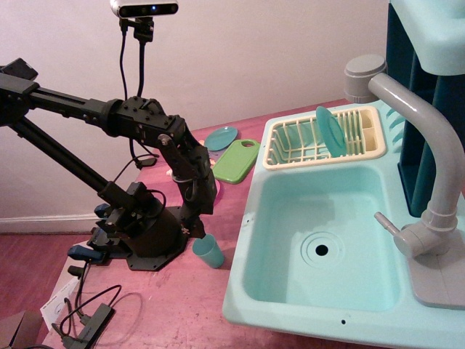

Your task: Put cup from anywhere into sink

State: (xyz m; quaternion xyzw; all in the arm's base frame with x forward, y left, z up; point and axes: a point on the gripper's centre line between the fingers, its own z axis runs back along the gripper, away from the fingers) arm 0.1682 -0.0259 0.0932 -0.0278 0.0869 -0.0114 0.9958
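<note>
The cup (210,252) is a small teal-blue tumbler on the reddish table, just left of the sink's front left corner and leaning a little. My gripper (196,230) hangs from the black arm directly above and left of the cup's rim, touching or nearly touching it. The fingers are dark and overlap the arm's base behind them, so I cannot tell whether they are closed on the rim. The sink (290,196) is a large light turquoise basin to the right, with a round drain hole (320,250) and nothing in it.
A grey faucet (429,174) rises at the sink's right. A cream dish rack (323,138) behind the basin holds a teal plate (331,131). A green cutting board (236,160) and a flat teal plate (220,137) lie behind the arm. Cables lie front left.
</note>
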